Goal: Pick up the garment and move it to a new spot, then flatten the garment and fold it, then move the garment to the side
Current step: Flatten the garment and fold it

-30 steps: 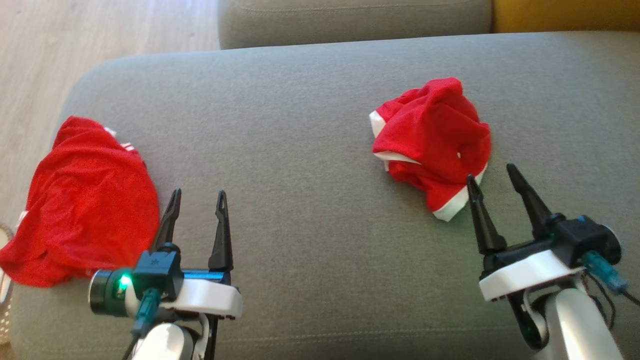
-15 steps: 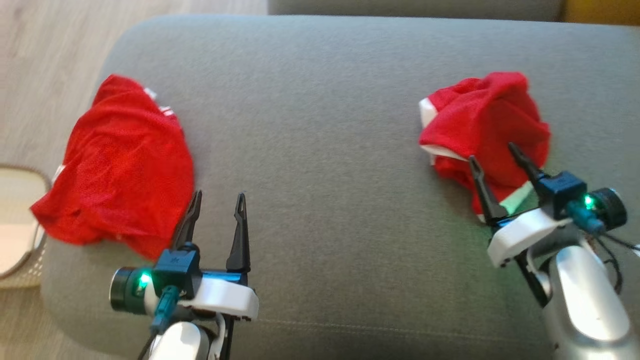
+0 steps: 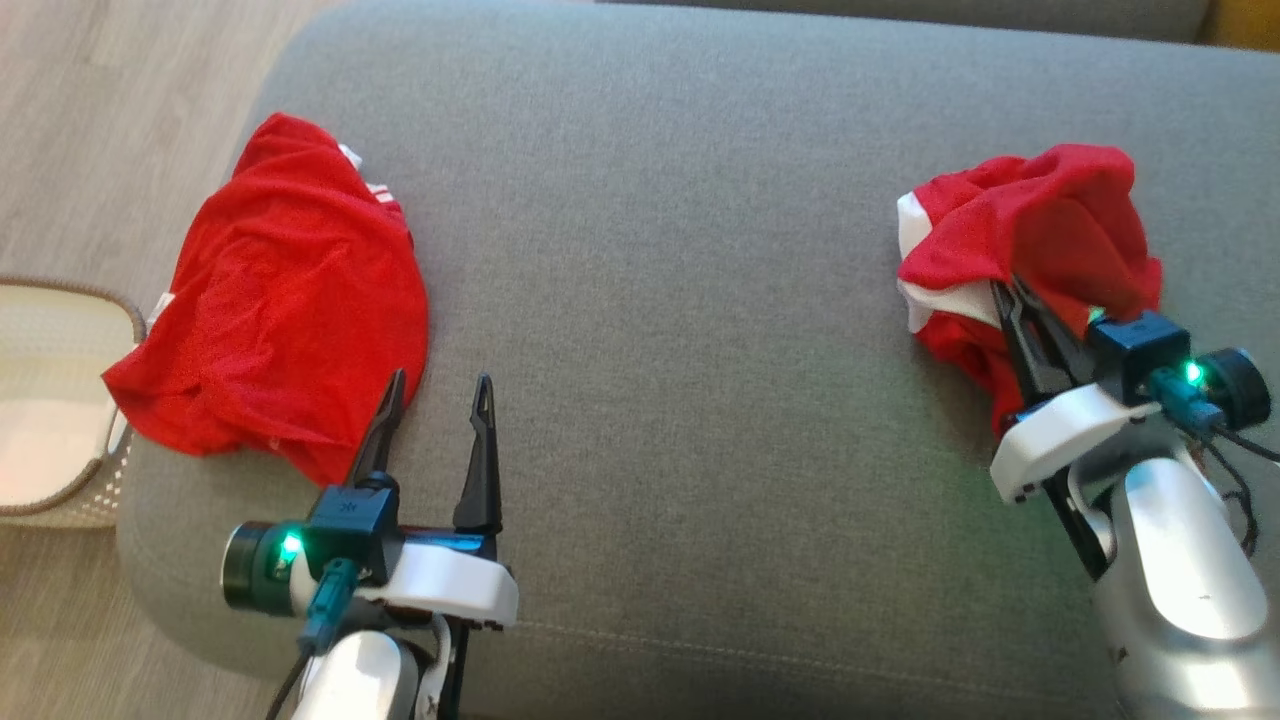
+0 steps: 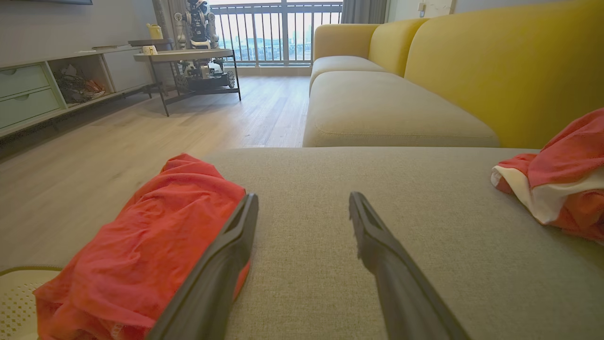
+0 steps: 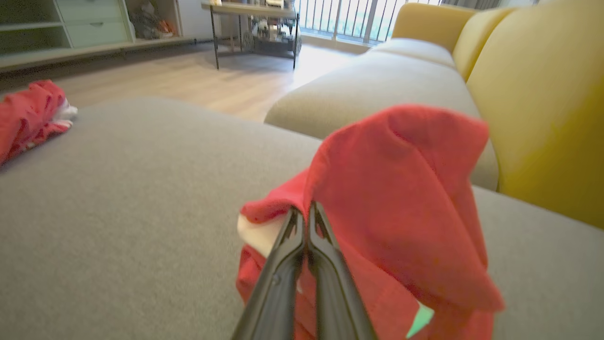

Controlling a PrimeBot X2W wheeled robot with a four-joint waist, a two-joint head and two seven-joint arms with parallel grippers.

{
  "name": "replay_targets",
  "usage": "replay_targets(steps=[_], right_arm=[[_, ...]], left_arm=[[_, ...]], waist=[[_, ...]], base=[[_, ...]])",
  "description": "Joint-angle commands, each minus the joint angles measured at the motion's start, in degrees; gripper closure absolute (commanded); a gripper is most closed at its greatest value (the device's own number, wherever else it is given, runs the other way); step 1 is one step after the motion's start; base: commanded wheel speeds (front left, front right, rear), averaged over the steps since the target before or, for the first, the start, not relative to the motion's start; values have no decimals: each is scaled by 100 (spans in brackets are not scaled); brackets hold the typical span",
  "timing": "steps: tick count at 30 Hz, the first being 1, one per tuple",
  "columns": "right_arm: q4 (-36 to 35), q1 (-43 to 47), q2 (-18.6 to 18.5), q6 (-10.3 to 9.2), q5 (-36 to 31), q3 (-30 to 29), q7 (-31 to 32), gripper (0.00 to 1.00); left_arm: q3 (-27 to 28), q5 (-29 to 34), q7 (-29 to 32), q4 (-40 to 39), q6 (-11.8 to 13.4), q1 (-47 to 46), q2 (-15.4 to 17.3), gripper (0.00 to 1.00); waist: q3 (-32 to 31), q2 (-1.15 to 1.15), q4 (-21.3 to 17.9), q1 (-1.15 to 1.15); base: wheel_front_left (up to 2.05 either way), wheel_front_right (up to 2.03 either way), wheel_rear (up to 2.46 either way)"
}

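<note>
While the left gripper [image 3: 440, 378] hangs at about 7 o'clock in the head view with its two dark fingers spread well apart and nothing between them, the right gripper [image 3: 1010, 290] at about 4 o'clock has its fingers pressed together, pinching a fold of the crumpled garment [image 3: 1050, 220]. In the right wrist view the closed fingertips [image 5: 297, 212] meet where the garment's white trim joins the red cloth, and the fabric rises above them in a bunched peak. Its lower folds still rest on the cushion. The garment sits at about 2 o'clock on the grey sofa cushion [image 3: 680, 250], near that cushion's right end. A second red garment [image 3: 290, 300] lies spread and rumpled at about 9 o'clock on the same cushion, just beside the left gripper's outer finger, its edge draping toward the cushion's left end. Beyond that end, at 9 o'clock, a white perforated basket [image 3: 50, 420] stands on the pale wooden floor [image 3: 100, 120]. Farther on, the left wrist view shows another grey cushion [image 4: 387, 108] at 12 o'clock and a yellow backrest [image 4: 509, 61] at 2 o'clock. A dark-legged side table [image 4: 188, 54] stands at 11 o'clock before a balcony railing [image 4: 283, 28].
</note>
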Motion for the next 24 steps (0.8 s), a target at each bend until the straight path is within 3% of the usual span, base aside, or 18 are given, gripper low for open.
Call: replay_targets(steps=[1, 9, 14, 19, 24], right_arm=[[-340, -234, 28, -2, 20, 133, -107, 100], [-1125, -620, -18, -2, -21, 523, 50, 100], [-1409, -1529, -406, -2, 102, 1060, 465, 100], [-999, -2938, -1003, -2, 184, 1383, 701, 100], [-192, -4181, -1560, -2, -178, 1360, 565, 100]], left_arm=[[232, 18, -30, -150, -22, -156, -22, 0], [332, -35, -30, -78, -127, -4, -32, 0], [380, -82, -30, -40, -209, 81, -36, 0], [342, -194, -30, -30, -220, 161, -38, 0], [284, -307, -30, -36, -163, 244, -39, 0]], waist=[[-98, 0, -27, -1], [-481, 0, -198, -1], [-741, 0, -246, -1], [-918, 0, -160, -1], [-962, 0, 41, -1]], base=[[0, 0, 0], [0, 0, 0], [0, 0, 0], [0, 0, 0], [0, 0, 0]])
